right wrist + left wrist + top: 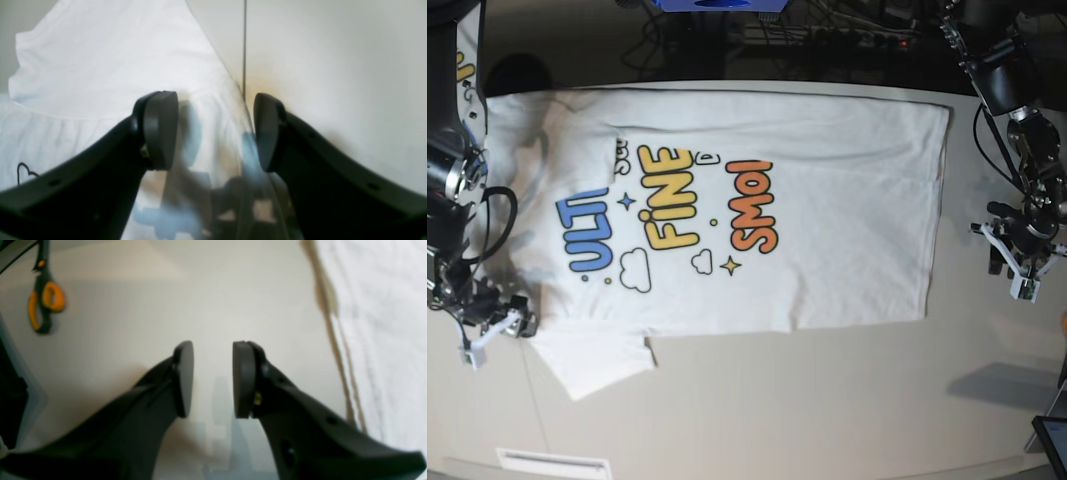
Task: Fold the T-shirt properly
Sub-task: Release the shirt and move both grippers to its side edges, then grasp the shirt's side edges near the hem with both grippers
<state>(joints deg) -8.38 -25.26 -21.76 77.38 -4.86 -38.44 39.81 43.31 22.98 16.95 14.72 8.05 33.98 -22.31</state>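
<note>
We see the T-shirt (pixel 757 210) lying flat, print side up, across the pale table (pixel 827 400), one sleeve folded over its chest. The left gripper (pixel 212 380) hovers over bare table just beside the shirt's hem, jaws parted, nothing between them. The right gripper (pixel 215 131) straddles the shirt's edge near a sleeve, jaws wide, gripping nothing. Orange-handled scissors (pixel 45 303) lie well apart

T-shirt (pixel 777 210) flat on table (pixel 827 400); scissors (pixel 45 303) on table, apart.
</note>
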